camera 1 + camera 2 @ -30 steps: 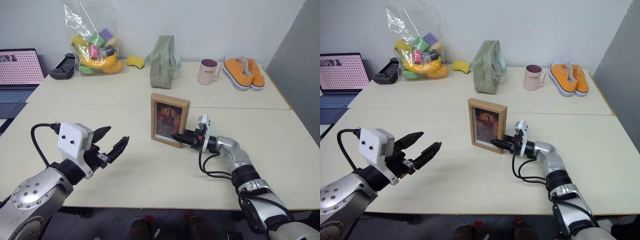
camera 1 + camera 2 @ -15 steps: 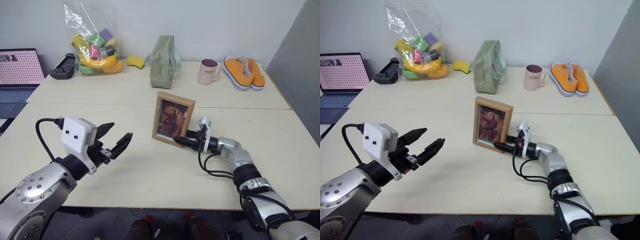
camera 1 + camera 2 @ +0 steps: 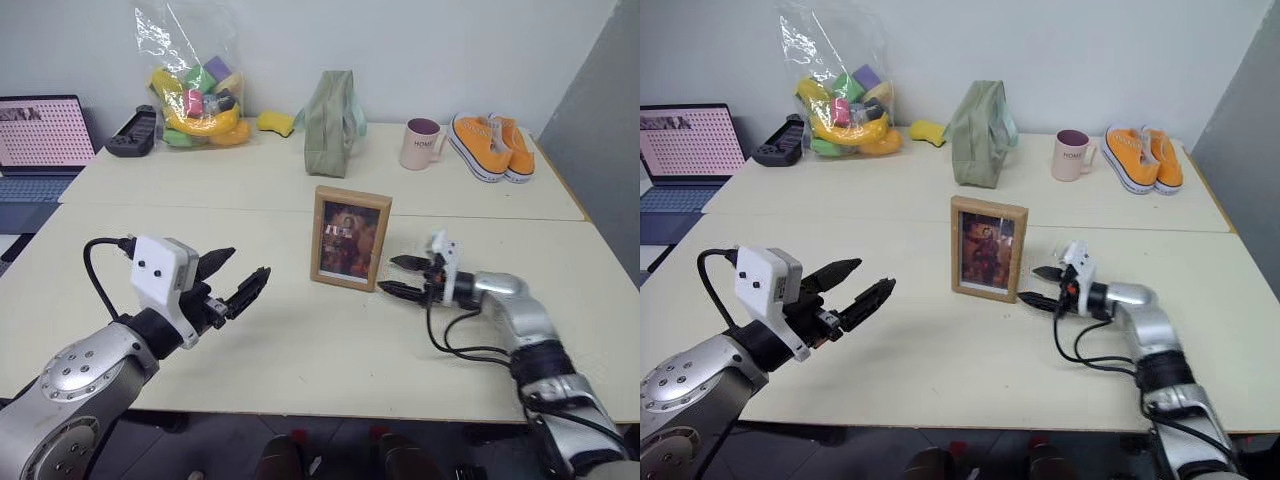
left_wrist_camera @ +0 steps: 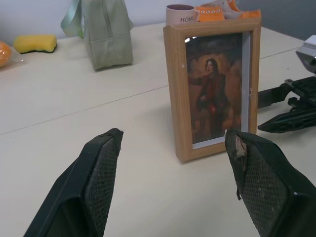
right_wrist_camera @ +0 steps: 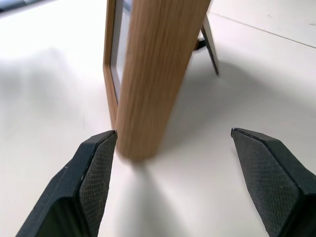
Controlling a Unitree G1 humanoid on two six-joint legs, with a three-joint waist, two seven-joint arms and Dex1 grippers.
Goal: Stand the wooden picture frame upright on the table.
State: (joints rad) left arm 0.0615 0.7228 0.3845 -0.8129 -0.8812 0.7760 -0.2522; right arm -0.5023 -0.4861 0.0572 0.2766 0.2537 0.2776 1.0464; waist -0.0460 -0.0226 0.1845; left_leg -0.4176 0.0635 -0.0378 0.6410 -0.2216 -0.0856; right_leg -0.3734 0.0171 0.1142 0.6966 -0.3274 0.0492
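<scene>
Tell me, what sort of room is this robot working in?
Probably an office or lab used for testing: plain pushed-together tables, an open laptop, and assorted props like a bag of toys and orange shoes.

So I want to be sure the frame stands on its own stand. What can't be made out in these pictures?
- Frame back: the eye views show its front, which hides the back.
- Stand: right wrist view shows one leg behind the frame's edge; the frame hides the rest.
- Frame's lean: cannot tell whether it tilts back.
- Bag contents: crumpled plastic blurs them.
</scene>
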